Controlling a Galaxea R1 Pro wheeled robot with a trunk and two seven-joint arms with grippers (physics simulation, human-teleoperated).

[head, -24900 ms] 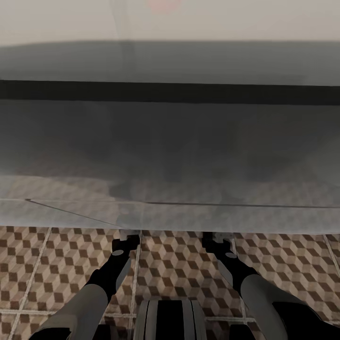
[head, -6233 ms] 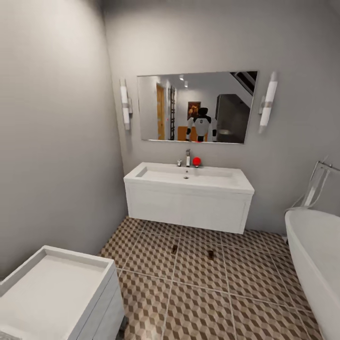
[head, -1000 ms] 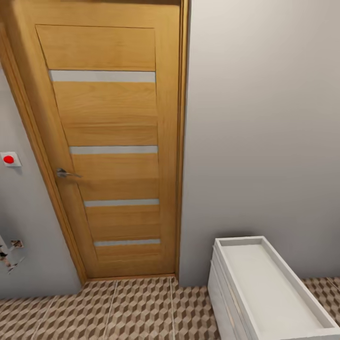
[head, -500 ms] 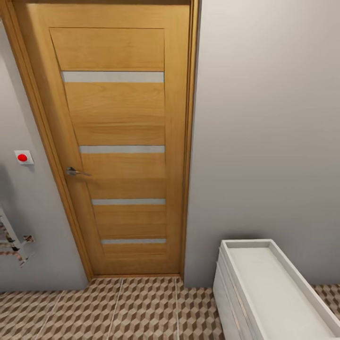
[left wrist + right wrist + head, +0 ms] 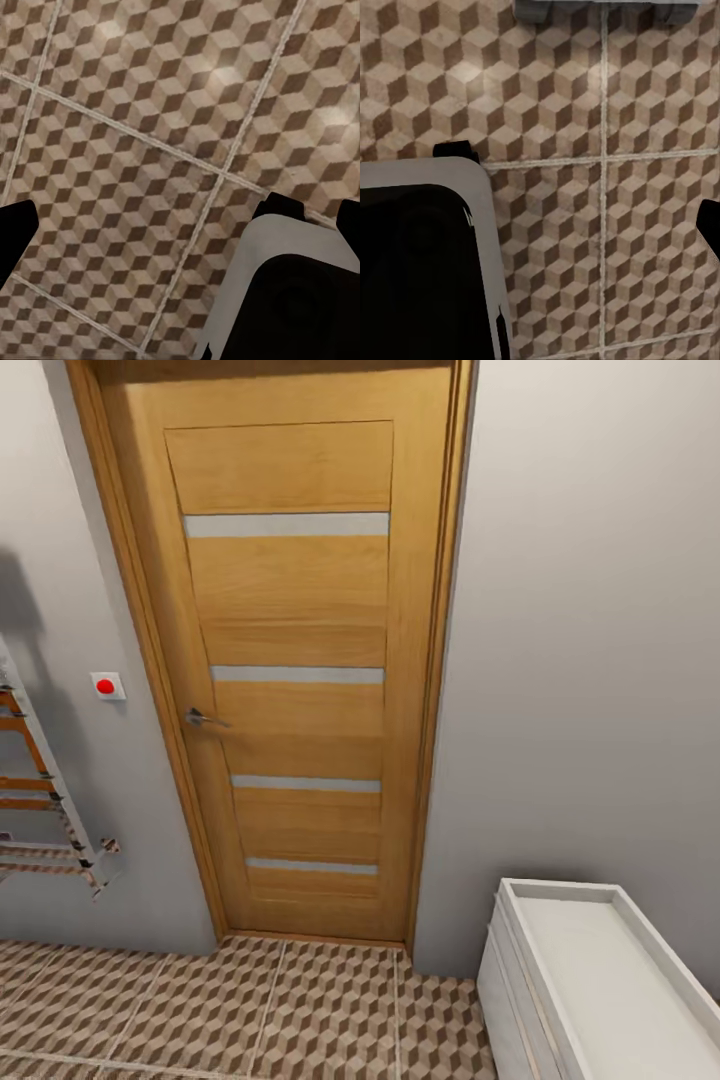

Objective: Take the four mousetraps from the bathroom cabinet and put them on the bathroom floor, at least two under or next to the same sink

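A grey wall (image 5: 590, 660) and a tall orange-brown wooden door (image 5: 300, 660) with four pale horizontal strips stand ahead in the head view, the door shut in its frame. A small chrome handle (image 5: 205, 718) sits on the door's left side, and just beyond the frame a white switch plate with a red button (image 5: 106, 685) is fixed to the wall. Further left a slanted towel rail (image 5: 45, 800) with orange and pale bars leans out from the wall. At lower right a white unit with a shallow rimmed top (image 5: 610, 970) stands against the grey wall.

The bathroom floor (image 5: 250, 1010) spreads below the door, square tiles printed with brown, beige and white cubes and split by pale grout lines. Both wrist views look straight down on the same tiling (image 5: 135, 150) (image 5: 607, 225), with dark and pale-grey robot parts at the edges; whether either pair of fingers is apart or together cannot be told.

Against the view of half a second ago, the door and white unit sit further right and more of the towel rail shows, so the camera has swung left
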